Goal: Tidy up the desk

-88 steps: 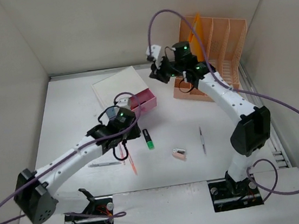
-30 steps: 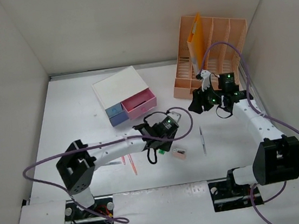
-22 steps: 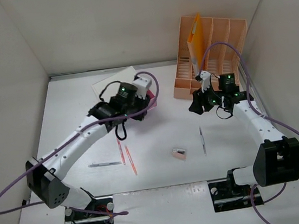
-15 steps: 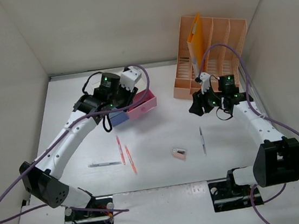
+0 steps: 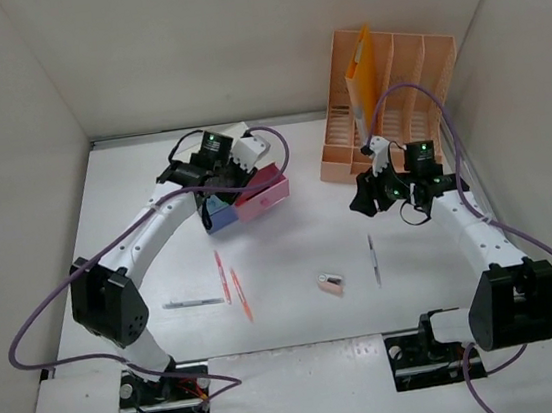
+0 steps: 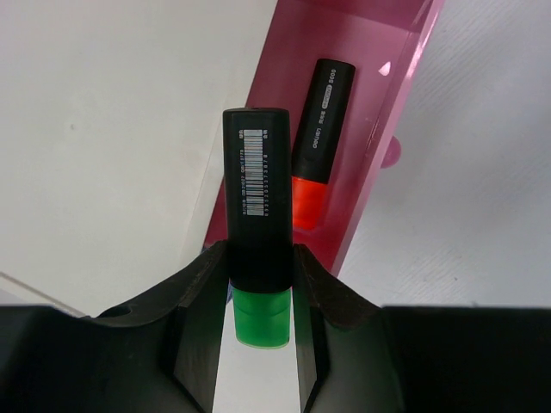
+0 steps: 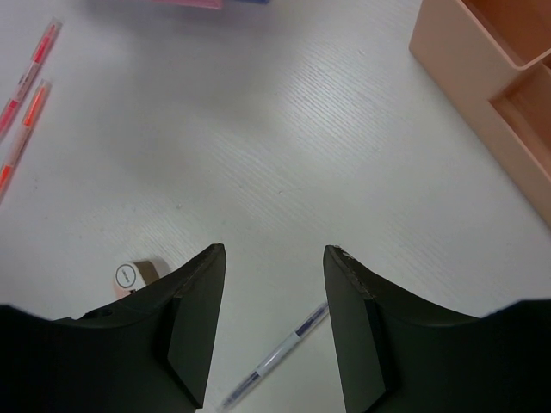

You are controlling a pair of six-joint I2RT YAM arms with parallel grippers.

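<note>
Left wrist view has the left pincer (image 6: 258, 288) clenched on a green highlighter (image 6: 256, 206), gripping it where the black barrel meets the green end. The barrel points out over the open pink drawer (image 6: 370, 95), where an orange highlighter (image 6: 317, 146) already lies. The far tip looks to hang over the seam between the drawer and the flat top of the white box (image 6: 112, 129), not squarely over the drawer's floor.

That is the main risk — let go from here, the highlighter may strike the drawer's wall or the box top, then roll off onto the tabletop (image 5: 300, 234). It could also land across the orange one and sit too high for the drawer to shut. The grip is near one end, so the barrel may swing as the fingers part.

The tabletop spreads wide below both arms, with pens and a small eraser-like block scattered on it. The right pincer (image 7: 271, 292) hangs released and empty above a pen (image 7: 275, 357), near the peach file rack (image 7: 491, 77) — well apart from the drawer, so a clash seems unlikely.
</note>
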